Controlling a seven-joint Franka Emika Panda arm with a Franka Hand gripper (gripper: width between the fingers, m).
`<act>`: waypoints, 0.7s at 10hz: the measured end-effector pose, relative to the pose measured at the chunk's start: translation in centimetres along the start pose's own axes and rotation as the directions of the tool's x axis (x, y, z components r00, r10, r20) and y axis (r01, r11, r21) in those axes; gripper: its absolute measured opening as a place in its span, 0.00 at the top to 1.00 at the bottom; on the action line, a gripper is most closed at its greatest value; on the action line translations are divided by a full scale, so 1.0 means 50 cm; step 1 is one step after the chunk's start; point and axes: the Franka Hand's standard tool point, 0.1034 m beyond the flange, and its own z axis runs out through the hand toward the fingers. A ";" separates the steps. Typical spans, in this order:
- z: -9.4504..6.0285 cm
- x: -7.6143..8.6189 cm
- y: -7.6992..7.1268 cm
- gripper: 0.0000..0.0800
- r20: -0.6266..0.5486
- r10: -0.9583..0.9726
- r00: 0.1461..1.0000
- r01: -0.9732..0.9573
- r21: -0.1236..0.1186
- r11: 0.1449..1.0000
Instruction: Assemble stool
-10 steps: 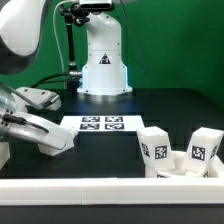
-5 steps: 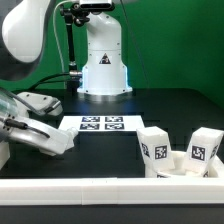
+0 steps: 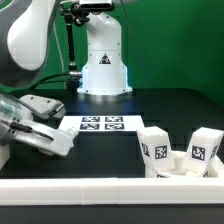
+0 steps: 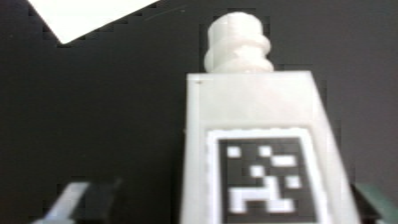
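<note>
your stool leg (image 3: 48,140) lies tilted between the fingers (image 4: 75,200) of the end effector (image 3: 16,126), just off the marker board (image 3: 100,123) on the exterior view's left. dark gaps flank it, so you cannot tell if it's clamped. a second leg (image 3: 155,147) and third leg (image 3: 203,148) stand upright in the seat (image 3: 183,170), off the marker board toward the exterior view's right.

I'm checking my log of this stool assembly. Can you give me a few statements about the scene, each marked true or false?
1. The gripper holds a tilted leg at the exterior view's left. True.
2. Two upright legs stand at the seat. True.
3. The marker board lies on the seat. False: it lies flat on the table, apart from the seat.
4. The held leg bears no tag. False: the wrist view shows a marker tag on it.
</note>
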 end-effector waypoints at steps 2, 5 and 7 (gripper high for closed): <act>0.000 0.000 -0.002 0.58 0.000 0.000 1.000 0.000 -0.001 1.000; -0.021 -0.005 -0.022 0.58 -0.024 -0.013 1.000 0.013 -0.009 1.000; -0.045 -0.047 -0.067 0.58 -0.049 0.009 0.999 -0.011 -0.040 0.999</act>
